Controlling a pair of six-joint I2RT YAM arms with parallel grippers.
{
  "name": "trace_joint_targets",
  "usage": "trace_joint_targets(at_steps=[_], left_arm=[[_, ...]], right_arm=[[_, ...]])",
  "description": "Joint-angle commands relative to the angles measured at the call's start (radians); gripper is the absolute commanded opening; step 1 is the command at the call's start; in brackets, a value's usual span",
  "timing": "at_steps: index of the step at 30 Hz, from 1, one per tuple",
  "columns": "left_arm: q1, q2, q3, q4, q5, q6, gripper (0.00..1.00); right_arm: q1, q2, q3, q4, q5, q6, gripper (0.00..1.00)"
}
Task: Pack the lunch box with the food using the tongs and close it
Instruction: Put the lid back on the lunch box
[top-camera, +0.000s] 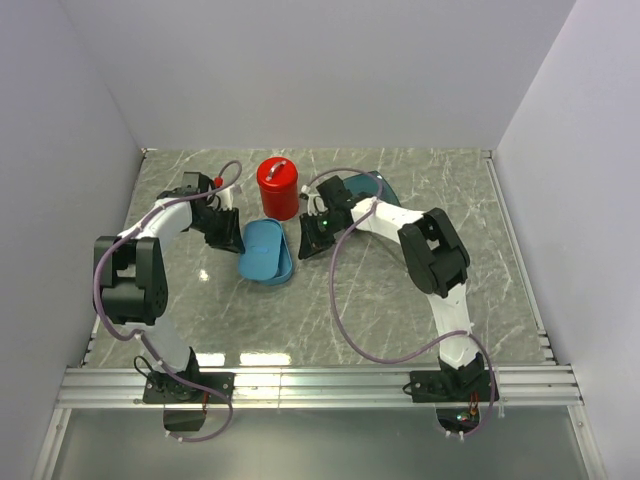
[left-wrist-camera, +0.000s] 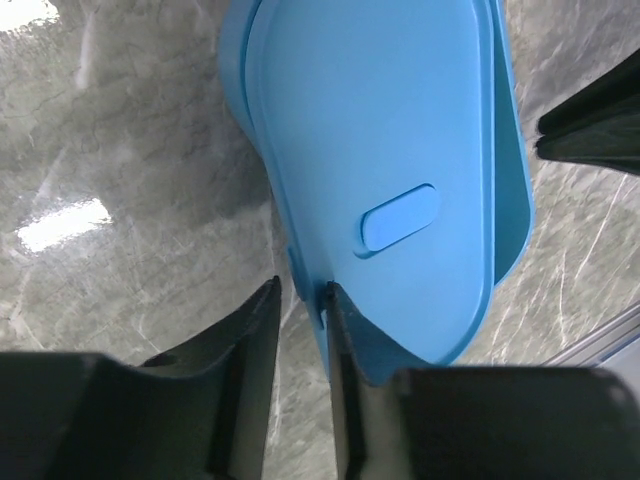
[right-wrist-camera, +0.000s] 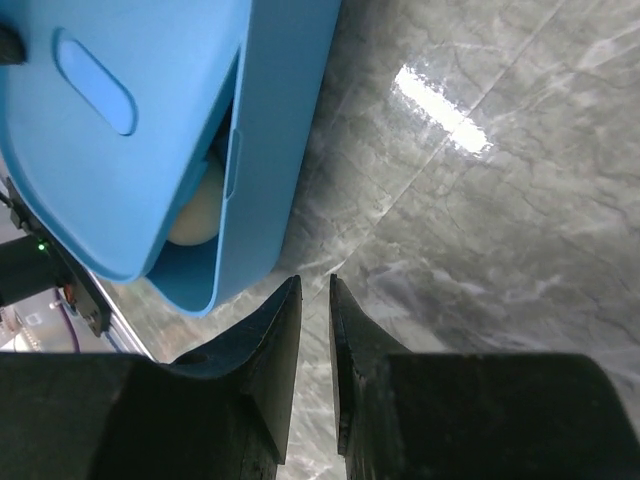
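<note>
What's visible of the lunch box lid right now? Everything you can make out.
The lid is a flat, light-blue rounded rectangle, smooth plastic by its look, with an oval recess roughly centred on top. It lies on the lunch box but askew, not seated: the right wrist view shows a gap along one side, with a beige ball inside. The left end effector has its fingertips at the lid's rim; whether it grips the lid is unclear.
</note>
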Motion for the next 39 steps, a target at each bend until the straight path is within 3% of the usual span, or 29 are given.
trace_joint_targets(at_steps=[1,7,12,29,39], left_arm=[[-0.007,-0.002,-0.003,0.031,0.007,-0.001,0.29],[-0.007,0.012,-0.007,0.031,0.047,-0.05,0.2],[-0.007,0.011,-0.016,0.031,0.061,-0.069,0.0],[0.032,-0.042,-0.006,-0.04,0.056,-0.204,0.0],[0.01,-0.117,-0.095,0.069,-0.045,-0.33,0.0]], right_arm=[[0.026,0.026,0.043,0.031,-0.008,0.007,0.25],[0.047,0.038,0.046,0.035,-0.013,0.013,0.25],[0.058,0.035,0.042,0.043,-0.02,0.022,0.25],[0.1,0.001,-0.001,0.095,-0.045,0.082,0.26],[0.071,-0.12,-0.096,0.127,0.007,0.143,0.35]])
